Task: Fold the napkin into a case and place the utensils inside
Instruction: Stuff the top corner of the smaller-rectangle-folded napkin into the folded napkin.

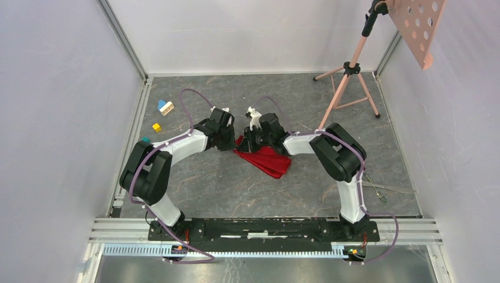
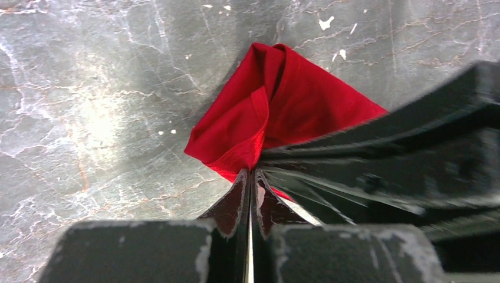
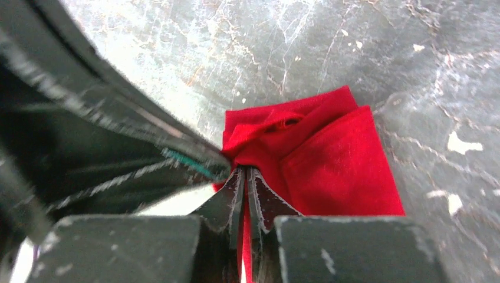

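Left pincer was pressed together on a fold of the napkin, low in the middle of its wrist view. The red cloth stood bunched above the tips. Right pincer was closed too, pinching the napkin, with red cloth showing between its fingers. In the top view the napkin lay crumpled at the centre of the frame on the grey counter, between both pincers. Small blocks lay at the upper left, well apart from it. One tripod stood at the upper right.
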